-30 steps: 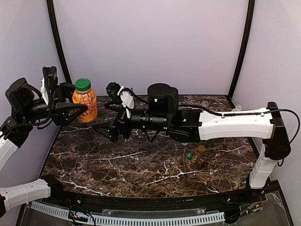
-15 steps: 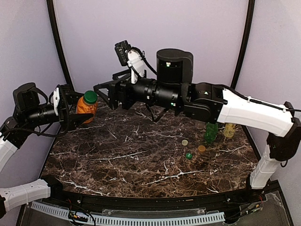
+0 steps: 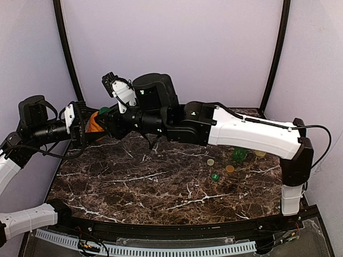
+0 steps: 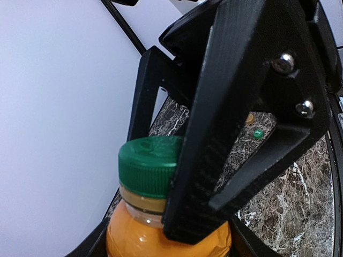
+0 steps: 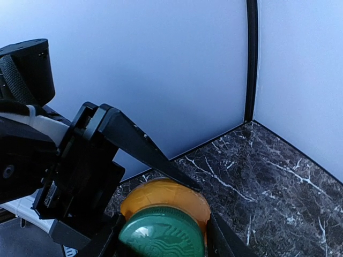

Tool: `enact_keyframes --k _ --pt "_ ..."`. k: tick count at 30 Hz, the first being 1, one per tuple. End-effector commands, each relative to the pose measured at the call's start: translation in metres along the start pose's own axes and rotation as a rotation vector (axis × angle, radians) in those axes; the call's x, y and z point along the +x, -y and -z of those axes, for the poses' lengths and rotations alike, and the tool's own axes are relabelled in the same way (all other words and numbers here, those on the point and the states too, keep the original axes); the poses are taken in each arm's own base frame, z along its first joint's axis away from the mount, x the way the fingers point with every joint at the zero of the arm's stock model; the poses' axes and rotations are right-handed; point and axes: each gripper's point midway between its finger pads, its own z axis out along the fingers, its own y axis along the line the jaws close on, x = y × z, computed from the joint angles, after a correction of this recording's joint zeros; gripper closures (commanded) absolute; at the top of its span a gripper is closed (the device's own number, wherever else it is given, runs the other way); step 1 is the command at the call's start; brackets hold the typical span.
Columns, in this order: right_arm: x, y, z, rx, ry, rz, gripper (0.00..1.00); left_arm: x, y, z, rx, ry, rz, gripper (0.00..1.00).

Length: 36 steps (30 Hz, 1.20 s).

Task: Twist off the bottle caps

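Note:
The short orange bottle [image 3: 93, 122] with its green cap [image 3: 103, 110] is held off the table at the back left. My left gripper [image 3: 95, 125] is shut on its body. My right gripper [image 3: 105, 113] reaches in from the right, closing on the cap. In the right wrist view the cap [image 5: 163, 233] sits between my right gripper's [image 5: 163, 245] fingers, above the orange shoulder [image 5: 161, 194]. In the left wrist view one right finger [image 4: 201, 160] lies against the cap [image 4: 146, 168]. The green bottle [image 3: 239, 154] and pale yellow bottle [image 3: 261, 153] peek out below the right arm.
Three loose caps lie on the marble table [image 3: 161, 187] at the right: a pale one [image 3: 210, 161], a green one [image 3: 215, 176] and an orange-brown one [image 3: 230, 168]. Purple walls close in the back and sides. The long right arm [image 3: 252, 134] spans the table's back half.
The right arm swung left and reached the orange bottle, its jaws narrowing onto the green cap. The left gripper kept its hold, bringing the bottle lower and further back.

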Motion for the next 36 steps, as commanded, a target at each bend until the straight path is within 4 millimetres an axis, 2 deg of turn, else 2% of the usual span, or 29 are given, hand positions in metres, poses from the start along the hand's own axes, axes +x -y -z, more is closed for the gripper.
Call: enact_keyframes --k 1,4,5,6,7,8,9,10,11,13,16,18,22,28,31,36 --pt "-0.015 -0.006 0.003 -0.006 0.040 -0.007 0.56 0.004 0.005 -0.002 0.020 -0.007 -0.006 0.98" --pt "-0.014 -0.007 0.003 -0.024 0.048 -0.007 0.71 0.005 0.006 -0.002 0.021 -0.009 -0.009 0.99" --pt "-0.015 -0.007 0.005 -0.027 0.052 -0.008 0.85 0.006 0.007 -0.001 0.022 -0.011 -0.012 0.99" --pt "-0.015 -0.007 0.006 -0.029 0.055 -0.006 0.94 0.007 0.008 -0.002 0.025 -0.013 -0.011 0.99" --pt "-0.015 -0.007 0.008 -0.034 0.057 -0.001 1.00 0.008 0.008 -0.002 0.024 -0.015 -0.009 0.94" --pt "-0.015 -0.008 0.010 -0.044 0.058 0.002 1.00 0.009 0.009 -0.002 0.025 -0.017 -0.003 0.84" --pt "-0.016 -0.009 0.012 -0.059 0.058 0.007 1.00 0.008 0.008 -0.002 0.022 -0.016 0.018 0.57" --pt "-0.018 -0.011 0.016 -0.077 0.059 0.008 1.00 0.008 0.008 -0.002 0.020 -0.016 0.035 0.42" --pt "-0.020 -0.009 0.021 -0.089 0.061 0.002 1.00 0.010 0.007 -0.002 0.014 -0.022 0.068 0.18" --pt "-0.024 -0.007 0.031 -0.105 0.070 -0.011 1.00 0.019 0.005 -0.002 -0.002 -0.062 0.093 0.07" --pt "-0.027 0.000 0.044 -0.104 0.097 -0.047 1.00 0.039 -0.002 -0.004 -0.063 -0.145 0.088 0.07" --pt "-0.026 0.002 0.051 -0.107 0.108 -0.068 1.00 0.044 -0.004 -0.004 -0.071 -0.168 0.062 0.11" --pt "-0.022 0.005 0.051 -0.103 0.104 -0.084 1.00 0.031 0.005 -0.004 -0.011 -0.112 0.041 0.16" --pt "-0.017 0.001 0.042 -0.124 0.090 -0.095 1.00 0.004 0.005 -0.002 0.027 -0.022 0.055 0.17" --pt "-0.016 -0.003 0.036 -0.145 0.086 -0.100 1.00 0.002 0.002 -0.002 0.024 -0.024 0.056 0.19" --pt "-0.018 -0.009 0.031 -0.173 0.088 -0.101 1.00 0.005 0.008 -0.005 0.053 -0.026 0.045 0.30"
